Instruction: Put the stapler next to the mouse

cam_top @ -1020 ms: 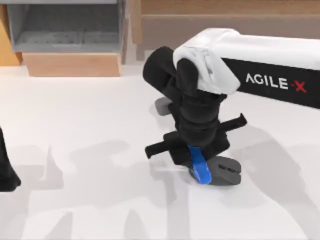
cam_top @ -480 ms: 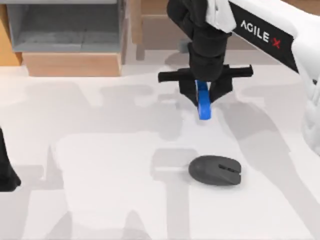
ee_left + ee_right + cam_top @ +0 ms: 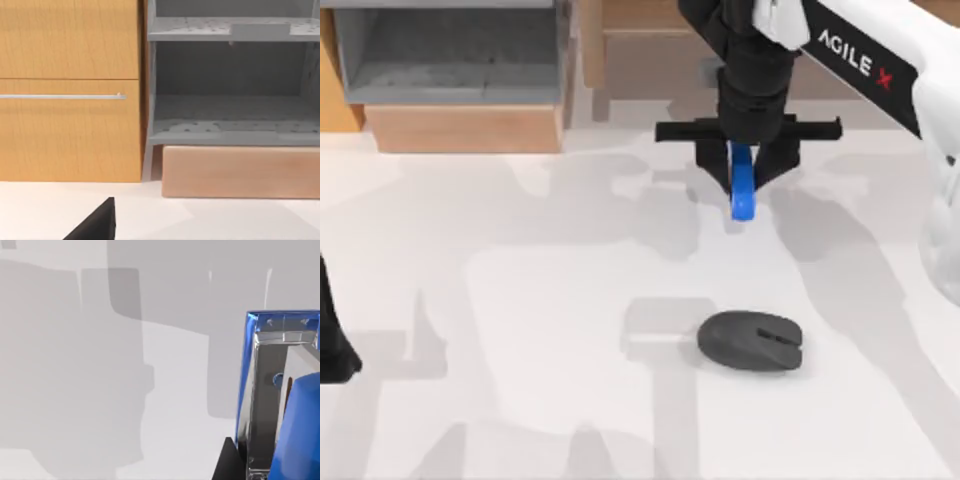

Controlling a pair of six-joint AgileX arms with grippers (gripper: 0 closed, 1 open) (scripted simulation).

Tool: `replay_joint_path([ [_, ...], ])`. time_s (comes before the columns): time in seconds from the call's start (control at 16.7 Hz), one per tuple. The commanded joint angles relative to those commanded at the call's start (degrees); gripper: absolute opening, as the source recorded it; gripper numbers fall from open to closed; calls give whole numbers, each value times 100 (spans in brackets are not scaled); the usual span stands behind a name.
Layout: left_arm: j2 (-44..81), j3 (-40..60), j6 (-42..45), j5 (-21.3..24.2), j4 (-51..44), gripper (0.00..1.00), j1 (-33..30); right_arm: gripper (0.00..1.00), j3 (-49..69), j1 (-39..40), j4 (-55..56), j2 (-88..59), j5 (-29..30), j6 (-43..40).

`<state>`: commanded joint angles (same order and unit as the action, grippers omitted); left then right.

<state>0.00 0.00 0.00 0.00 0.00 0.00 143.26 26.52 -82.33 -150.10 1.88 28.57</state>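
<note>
The glossy blue stapler [image 3: 743,190] hangs clamped in the right end effector [image 3: 744,178] near the surface's [image 3: 520,300] far edge, well apart from the matte, domed mouse [image 3: 751,342]. The right wrist view reveals its silvery underside. The left arm [image 3: 332,340] sits parked at the left edge.

stapler [image 3: 744,192] in right gripper [image 3: 745,180] | behind mouse [image 3: 751,342], well apart

Simulated office-style workstation: a plain white table [image 3: 520,400] backed by a wooden cabinet [image 3: 70,90] with a metal bar handle [image 3: 60,96] and a grey open shelf unit [image 3: 230,90], a computer mouse [image 3: 750,342] lying in front of the right gripper [image 3: 744,172].
</note>
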Motion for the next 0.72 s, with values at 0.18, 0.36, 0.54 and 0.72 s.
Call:
replay_joint_path([
  [0.18, 0, 0, 0, 0, 0, 100, 0, 0, -7, 28, 6, 19, -4, -37],
  [0.36, 0, 0, 0, 0, 0, 100, 0, 0, 32, 21, -14, 26, -11, -332],
  [0.54, 0, 0, 0, 0, 0, 100, 0, 0, 18, -17, -25, 67, -8, -729],
  [0.72, 0, 0, 0, 0, 0, 100, 0, 0, -118, -66, -39, 95, 23, -1064],
])
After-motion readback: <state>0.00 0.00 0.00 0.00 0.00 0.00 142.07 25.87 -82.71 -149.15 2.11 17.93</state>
